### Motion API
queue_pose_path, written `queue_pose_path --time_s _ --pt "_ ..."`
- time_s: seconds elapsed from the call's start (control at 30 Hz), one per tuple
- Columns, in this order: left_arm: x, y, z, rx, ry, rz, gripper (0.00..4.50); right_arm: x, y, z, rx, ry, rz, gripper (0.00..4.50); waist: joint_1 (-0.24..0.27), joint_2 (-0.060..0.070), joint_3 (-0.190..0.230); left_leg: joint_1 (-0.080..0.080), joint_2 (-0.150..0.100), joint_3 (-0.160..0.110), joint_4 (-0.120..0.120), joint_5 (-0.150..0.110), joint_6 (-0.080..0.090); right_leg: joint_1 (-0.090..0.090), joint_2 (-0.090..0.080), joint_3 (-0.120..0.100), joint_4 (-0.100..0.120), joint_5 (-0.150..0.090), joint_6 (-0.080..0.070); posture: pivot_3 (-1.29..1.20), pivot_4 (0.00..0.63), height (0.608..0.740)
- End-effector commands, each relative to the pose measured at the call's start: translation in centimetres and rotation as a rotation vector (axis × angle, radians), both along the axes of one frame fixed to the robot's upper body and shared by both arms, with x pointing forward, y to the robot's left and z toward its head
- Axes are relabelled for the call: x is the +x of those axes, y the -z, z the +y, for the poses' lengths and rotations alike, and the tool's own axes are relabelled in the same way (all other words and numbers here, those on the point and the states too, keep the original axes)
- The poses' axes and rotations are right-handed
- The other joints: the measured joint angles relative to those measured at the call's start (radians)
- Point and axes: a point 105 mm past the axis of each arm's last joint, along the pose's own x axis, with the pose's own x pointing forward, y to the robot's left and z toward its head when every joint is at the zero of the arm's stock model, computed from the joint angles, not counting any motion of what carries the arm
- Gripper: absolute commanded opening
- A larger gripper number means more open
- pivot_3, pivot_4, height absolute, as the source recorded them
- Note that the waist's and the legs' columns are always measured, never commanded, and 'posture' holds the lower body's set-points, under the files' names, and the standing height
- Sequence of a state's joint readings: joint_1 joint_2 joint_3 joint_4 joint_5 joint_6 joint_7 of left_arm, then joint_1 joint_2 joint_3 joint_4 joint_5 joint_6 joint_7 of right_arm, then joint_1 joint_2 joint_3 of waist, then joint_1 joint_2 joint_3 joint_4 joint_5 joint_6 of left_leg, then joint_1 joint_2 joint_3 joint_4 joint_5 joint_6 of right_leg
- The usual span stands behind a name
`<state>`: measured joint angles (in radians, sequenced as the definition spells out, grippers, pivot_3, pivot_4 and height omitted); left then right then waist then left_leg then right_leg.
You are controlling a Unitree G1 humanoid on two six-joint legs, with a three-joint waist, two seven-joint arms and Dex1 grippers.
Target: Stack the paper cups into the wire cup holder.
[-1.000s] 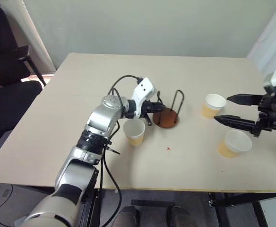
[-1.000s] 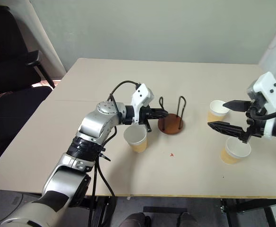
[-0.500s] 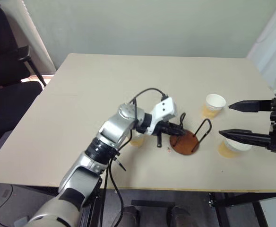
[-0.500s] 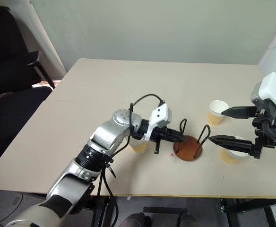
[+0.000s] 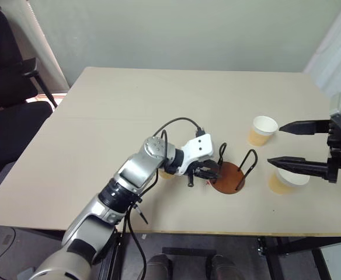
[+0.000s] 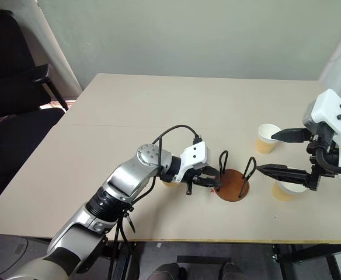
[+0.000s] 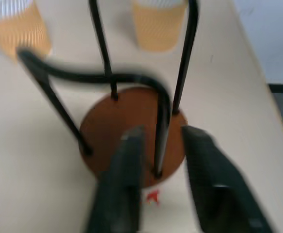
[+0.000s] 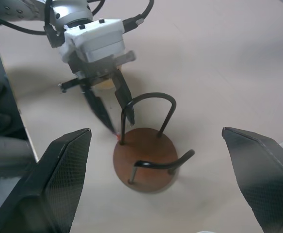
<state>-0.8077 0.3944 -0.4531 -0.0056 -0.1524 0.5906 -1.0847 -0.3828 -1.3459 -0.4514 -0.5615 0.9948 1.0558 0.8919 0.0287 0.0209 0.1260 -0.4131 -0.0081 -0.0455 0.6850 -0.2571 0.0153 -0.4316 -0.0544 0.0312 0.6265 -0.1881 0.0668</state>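
The wire cup holder (image 5: pixel 231 175) is standing empty at centre frame; left gripper (image 8: pixel 111 108) fingers are straddling one wire, narrowly parted; right gripper (image 5: pixel 288 143) fingers are gaping wide.

The wire cup holder (image 5: pixel 230 176) stands upright near the table's front edge, brown disc base flat, two black wire loops rising from it. Two paper cups (image 5: pixel 262 130) (image 5: pixel 284 181) sit upright off to its right, a third (image 6: pixel 171 182) on its left, part-hidden.
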Motion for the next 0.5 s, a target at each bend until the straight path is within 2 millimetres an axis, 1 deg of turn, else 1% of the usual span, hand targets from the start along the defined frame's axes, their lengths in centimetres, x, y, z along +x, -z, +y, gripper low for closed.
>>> queue_pose_path --time_s 0.03,0.13,0.27,0.33,0.43,0.5 --pt "-0.5 -2.8 0.2 -0.011 0.062 -0.1 2.54 0.5 -0.8 0.3 -0.031 -0.039 -0.046 4.5 0.0 0.0 0.0 0.0 0.0 0.0 0.0 0.0 0.0 0.0 0.0 0.0 0.0 0.0 0.0 0.0 0.15 0.74" --pt "-0.1 -4.2 0.8 -0.012 0.056 -0.143 2.54 1.3 -1.0 0.7 -0.04 -0.072 -0.055 4.5 0.001 0.0 0.0 0.0 0.0 0.0 0.0 0.0 0.0 0.0 0.0 0.0 0.0 0.0 0.0 0.0 0.15 0.74" --pt "0.7 -6.2 1.5 -0.018 0.042 -0.209 2.54 3.6 -1.0 0.4 -0.071 -0.077 -0.073 4.5 -0.001 0.0 0.0 -0.001 0.0 0.0 0.0 -0.001 0.001 0.0 0.0 0.0 -0.001 0.0 0.0 0.0 0.15 0.74" --pt "1.0 -6.8 2.6 0.005 0.042 -0.247 2.54 4.9 -0.5 -0.1 -0.109 -0.063 -0.074 4.5 -0.002 0.0 0.0 0.0 0.0 -0.001 0.0 -0.001 0.002 0.0 0.0 0.0 -0.001 0.0 0.0 0.0 0.15 0.74" --pt "1.4 -7.7 4.5 0.013 0.033 -0.281 2.54 6.4 0.3 -1.0 -0.174 -0.051 -0.063 4.5 -0.004 0.0 0.0 -0.001 0.001 -0.001 0.0 -0.002 0.003 -0.001 0.0 -0.001 -0.001 0.001 0.0 0.0 0.15 0.74" --pt "2.2 -9.0 5.9 -0.031 -0.036 -0.286 2.54 7.5 0.8 -1.9 -0.227 -0.038 -0.06 4.5 -0.005 0.0 0.0 -0.001 0.001 -0.001 -0.001 -0.002 0.002 -0.002 0.0 -0.001 0.0 0.001 -0.001 0.0 0.15 0.74"
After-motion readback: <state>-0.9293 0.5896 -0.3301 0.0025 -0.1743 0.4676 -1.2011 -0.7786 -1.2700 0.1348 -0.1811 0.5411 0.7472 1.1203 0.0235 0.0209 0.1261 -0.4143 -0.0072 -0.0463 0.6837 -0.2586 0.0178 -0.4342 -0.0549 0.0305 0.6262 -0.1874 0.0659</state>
